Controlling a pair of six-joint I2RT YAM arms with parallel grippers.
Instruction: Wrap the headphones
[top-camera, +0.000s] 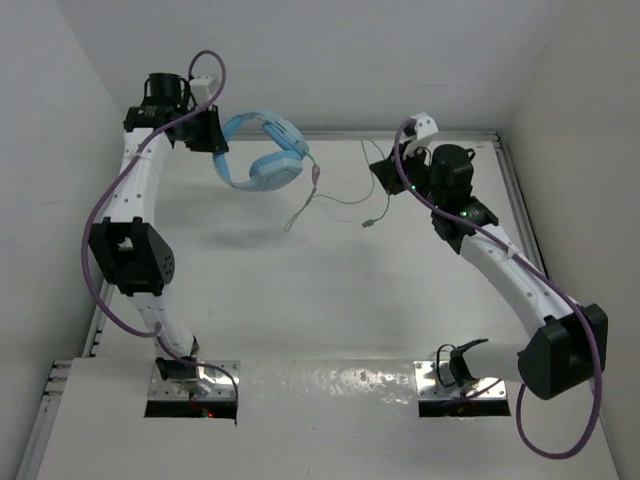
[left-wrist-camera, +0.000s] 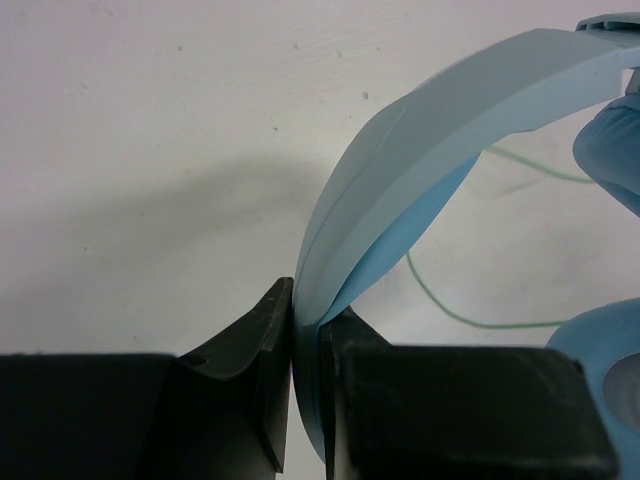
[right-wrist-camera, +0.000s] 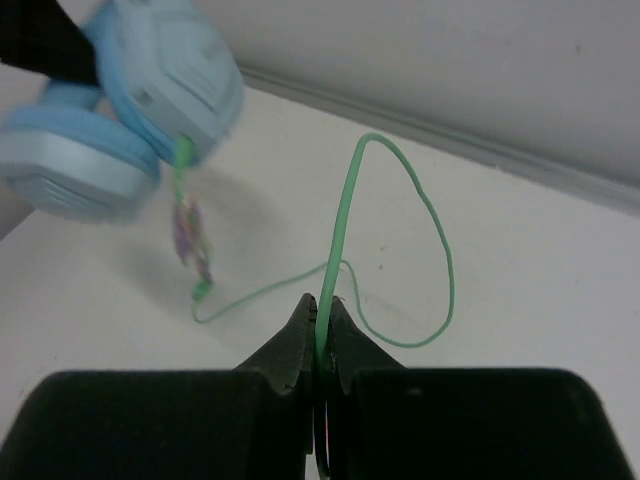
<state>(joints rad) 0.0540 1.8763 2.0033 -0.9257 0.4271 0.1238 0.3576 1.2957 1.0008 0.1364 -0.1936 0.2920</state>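
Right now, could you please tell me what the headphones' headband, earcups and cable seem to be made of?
Light blue curved headband: probably matte plastic, a smooth flat strip.
Light blue oval earcup: likely hard moulded plastic, with crisp panel lines.
Thin pale green cable: flexible rubbery sheath, bending in loose loops.

White table (top-camera: 330, 300), plain white walls (top-camera: 350, 60)

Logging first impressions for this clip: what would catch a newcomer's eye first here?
The light blue headphones hang above the table at the far left, the left gripper shut on their headband. To the right, the right gripper pinches the thin green cable, which arches upward in a loop.
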